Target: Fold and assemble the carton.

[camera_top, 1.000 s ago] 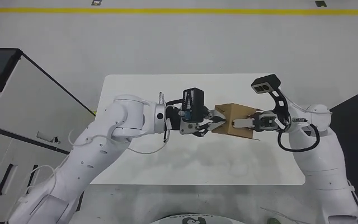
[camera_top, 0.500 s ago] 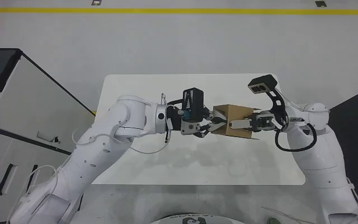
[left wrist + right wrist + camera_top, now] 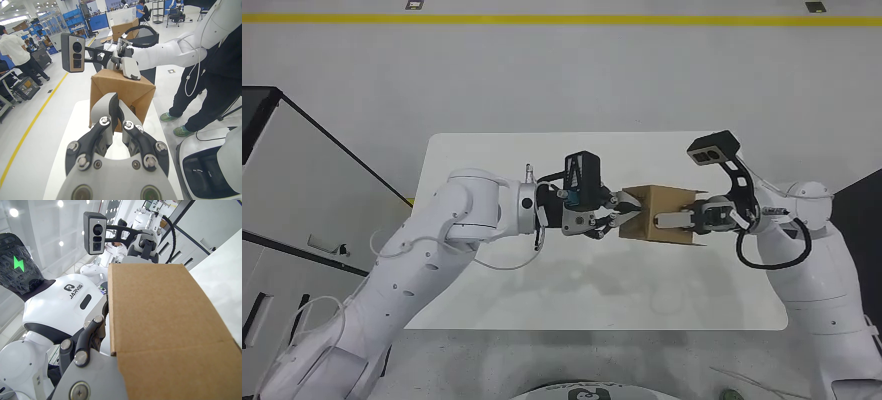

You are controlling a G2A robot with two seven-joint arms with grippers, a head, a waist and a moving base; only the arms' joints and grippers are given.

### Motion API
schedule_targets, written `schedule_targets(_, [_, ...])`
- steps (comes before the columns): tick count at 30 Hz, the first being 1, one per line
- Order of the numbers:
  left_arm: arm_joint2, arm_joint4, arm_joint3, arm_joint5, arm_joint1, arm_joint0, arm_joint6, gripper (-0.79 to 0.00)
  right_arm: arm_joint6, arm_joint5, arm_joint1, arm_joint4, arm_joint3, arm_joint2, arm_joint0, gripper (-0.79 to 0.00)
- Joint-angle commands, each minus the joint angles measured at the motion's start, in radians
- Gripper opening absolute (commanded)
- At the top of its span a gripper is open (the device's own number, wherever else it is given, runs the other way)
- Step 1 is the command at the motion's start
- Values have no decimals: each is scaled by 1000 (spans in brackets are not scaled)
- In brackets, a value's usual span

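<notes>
A brown cardboard carton (image 3: 657,205) is held above the middle of the white table (image 3: 492,165), between the two arms. My right gripper (image 3: 676,218) is shut on the carton's top wall; one white finger (image 3: 131,71) lies on the outside of the panel. In the right wrist view that panel (image 3: 160,313) hides the fingertips. My left gripper (image 3: 617,221) is at the carton's opposite end, its black pads (image 3: 114,106) pressed together against the folded end flaps (image 3: 121,85). I cannot make out any cardboard between the pads.
The table has bare surface in front of and behind the carton. A light grey cabinet (image 3: 267,115) stands off the table's left side. A yellow floor line (image 3: 562,18) runs beyond the far edge.
My left gripper's fingers have stayed together at the carton's end, and the wrist has drawn back slightly. The right gripper and carton have barely moved.
</notes>
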Motion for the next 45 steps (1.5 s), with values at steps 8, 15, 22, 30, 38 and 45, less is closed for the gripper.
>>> schedule_targets(8, [23,-11,16,-10,-9,-16,17,-785,0,0,4,17,-4,-18,9,-785])
schedule_targets(15, [37,-13,30,-9,-17,-28,26,-785,0,0,6,20,-2,-32,12,-785])
schedule_targets(22, [10,-1,33,-6,-13,-24,16,-785,0,0,11,14,2,-19,5,-785])
schedule_targets(30, [-60,7,4,-8,3,0,-19,-785,0,0,22,12,16,-3,-2,-785])
schedule_targets(38, [-115,5,-26,-9,16,31,-43,0,0,0,25,87,36,14,-5,-785])
schedule_targets(45, [-119,17,-34,-12,18,31,-59,0,0,0,24,94,38,13,-4,-785])
